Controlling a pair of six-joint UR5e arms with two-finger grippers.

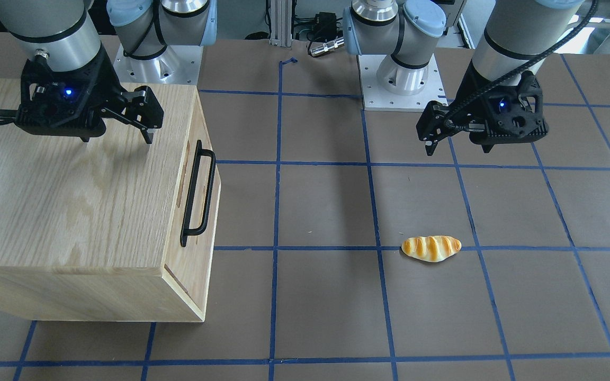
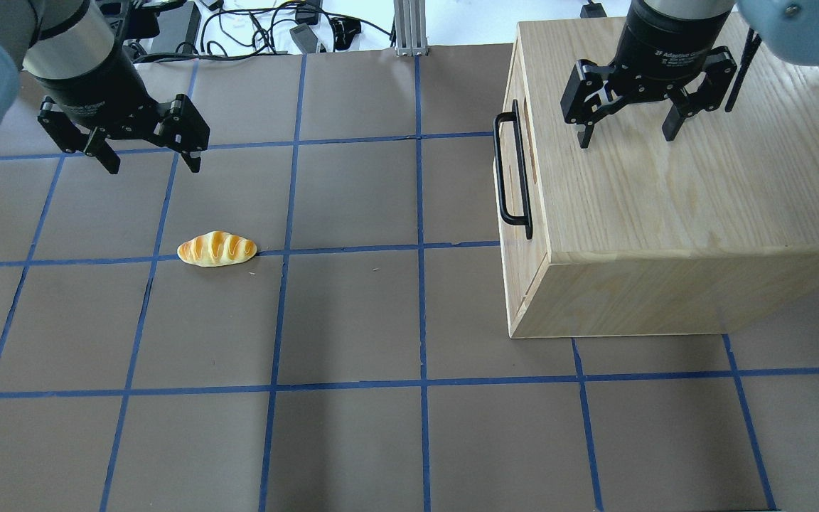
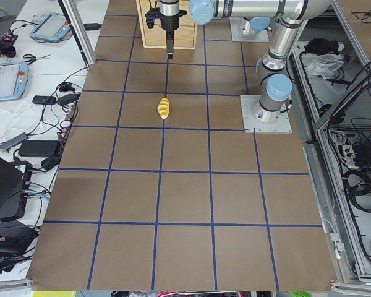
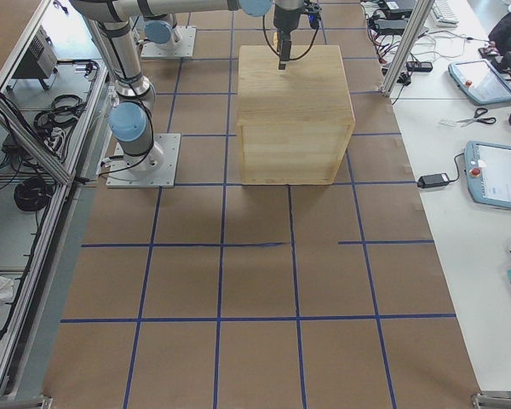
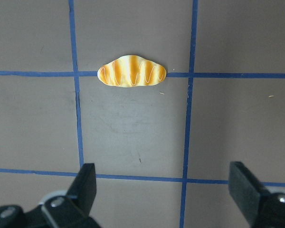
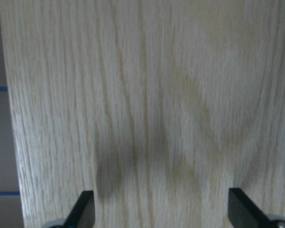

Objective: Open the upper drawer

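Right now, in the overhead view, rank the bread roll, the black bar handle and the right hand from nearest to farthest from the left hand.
From the left hand:
1. bread roll, on the table close by.
2. black bar handle, on the cabinet front across the table.
3. right hand, above the cabinet top, beyond the handle.

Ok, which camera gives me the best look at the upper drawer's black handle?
Exterior front-facing: the whole handle shows, both ends included, large and unobstructed. Overhead exterior also shows all of it, at a steeper angle. In exterior left it is too small to make out; exterior right sees only the cabinet's back. Neither wrist camera catches it.
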